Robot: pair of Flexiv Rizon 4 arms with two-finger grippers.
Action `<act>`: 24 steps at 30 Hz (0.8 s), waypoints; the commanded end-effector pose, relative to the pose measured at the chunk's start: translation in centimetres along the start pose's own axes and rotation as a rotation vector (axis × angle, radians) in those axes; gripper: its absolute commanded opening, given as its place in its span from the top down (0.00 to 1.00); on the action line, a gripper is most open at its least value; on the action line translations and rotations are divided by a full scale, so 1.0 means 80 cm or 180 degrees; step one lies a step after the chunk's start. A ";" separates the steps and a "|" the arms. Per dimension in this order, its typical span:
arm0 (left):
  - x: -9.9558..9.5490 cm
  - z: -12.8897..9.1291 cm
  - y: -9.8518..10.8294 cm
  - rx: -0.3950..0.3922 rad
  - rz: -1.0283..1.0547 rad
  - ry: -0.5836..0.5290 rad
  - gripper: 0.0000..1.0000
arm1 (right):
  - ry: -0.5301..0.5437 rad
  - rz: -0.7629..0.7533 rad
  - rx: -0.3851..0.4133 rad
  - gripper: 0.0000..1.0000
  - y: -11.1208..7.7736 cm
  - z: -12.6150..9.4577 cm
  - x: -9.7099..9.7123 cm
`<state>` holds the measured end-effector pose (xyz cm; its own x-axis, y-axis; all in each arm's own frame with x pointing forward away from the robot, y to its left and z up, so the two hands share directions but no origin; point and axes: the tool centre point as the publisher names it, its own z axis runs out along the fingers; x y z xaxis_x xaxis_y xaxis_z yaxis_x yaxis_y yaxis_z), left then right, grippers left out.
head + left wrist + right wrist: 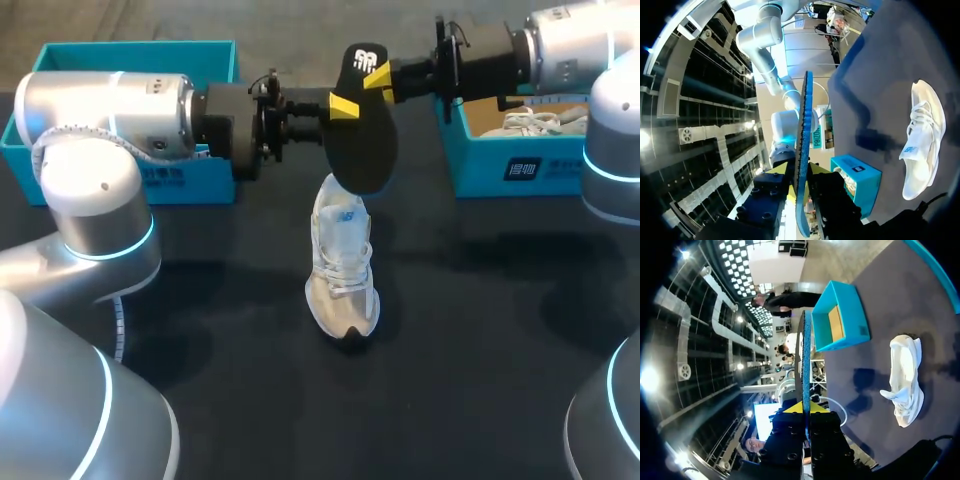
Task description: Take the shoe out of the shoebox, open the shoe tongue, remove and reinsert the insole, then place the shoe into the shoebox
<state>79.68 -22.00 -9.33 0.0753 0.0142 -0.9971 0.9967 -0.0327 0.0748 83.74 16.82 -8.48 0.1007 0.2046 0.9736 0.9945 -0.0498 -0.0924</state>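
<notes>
Item 1. White lace-up sports shoe with a grey-beige toe [343, 265]: stands upright on its sole on the black table top [480, 330], about mid-table, toe toward the near edge, outside both boxes. Its tongue area appears pulled open, though the head view is too coarse to be sure. It also shows in both wrist views [922, 140] [902, 377], lying well off to the side of the fingers.

Item 2. Black foam insole with a blue edge [360, 130]: held in the air on edge, above the shoe's heel and clear of it.

Item 3. Left gripper [340, 105]: its fingers are pressed against the insole's two faces [802, 172], gripping it in its upper half.

Item 4. Right gripper [378, 78]: it is clamped on the insole's upper end, and the blade of foam [804, 370] runs out from between the closed tips [803, 407].

Item 5. Open turquoise cardboard shoebox, left [215, 60]: sits at the far left behind the left arm; a patch of plain brown shows inside it.

Item 6. Matching turquoise shoebox, right [520, 165]: sits at the far right and holds a second white shoe [530, 122].
</notes>
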 end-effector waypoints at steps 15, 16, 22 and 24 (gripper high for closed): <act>0.003 0.003 0.001 -0.0005 0.0006 -0.0023 1.00 | -0.0008 -0.0037 -0.0047 0.86 -0.003 0.004 0.000; 0.003 0.003 0.001 -0.0006 0.0005 -0.0020 1.00 | -0.0001 -0.0047 -0.0056 0.69 -0.003 0.004 0.000; 0.002 -0.003 0.001 -0.0025 -0.0006 -0.0027 1.00 | 0.0000 -0.0059 -0.0107 0.00 -0.005 0.004 -0.003; 0.000 -0.006 0.001 -0.0030 -0.0003 -0.0031 1.00 | -0.0004 -0.0074 -0.0127 0.00 -0.006 0.002 -0.004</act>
<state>79.91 -21.78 -9.40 0.0721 0.0043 -0.9974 0.9971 -0.0233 0.0720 83.69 17.01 -8.72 0.0787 0.2073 0.9751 0.9952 -0.0732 -0.0648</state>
